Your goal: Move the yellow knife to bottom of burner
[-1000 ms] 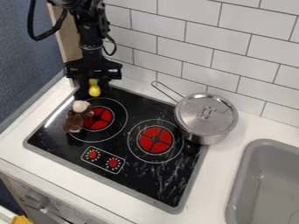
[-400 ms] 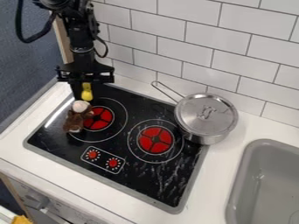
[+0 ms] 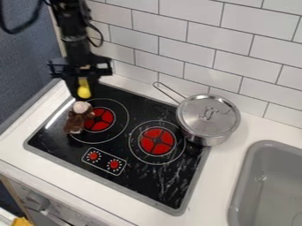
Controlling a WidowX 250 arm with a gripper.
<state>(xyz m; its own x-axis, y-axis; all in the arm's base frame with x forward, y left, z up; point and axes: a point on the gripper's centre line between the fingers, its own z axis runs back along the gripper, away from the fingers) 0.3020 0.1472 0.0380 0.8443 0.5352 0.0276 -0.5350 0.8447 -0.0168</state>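
I have the yellow knife [image 3: 84, 90] in my pincer [image 3: 83, 84], at the cooktop's [image 3: 147, 180] upper-left corner on my screen. A brown plush toy [image 3: 75, 122] overlaps the left burner [image 3: 105, 115]. Right of both burners I see a lidded metal saucepan [image 3: 206, 117]; the grey sink [image 3: 237, 194] is set into my white bench [image 3: 215, 181].

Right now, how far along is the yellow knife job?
The pick-up looks done: the end effector holds the yellow knife near the stove's upper-left corner. Left to do: placing it below a burner and letting go. Neither the left burner nor the right burner has it yet.
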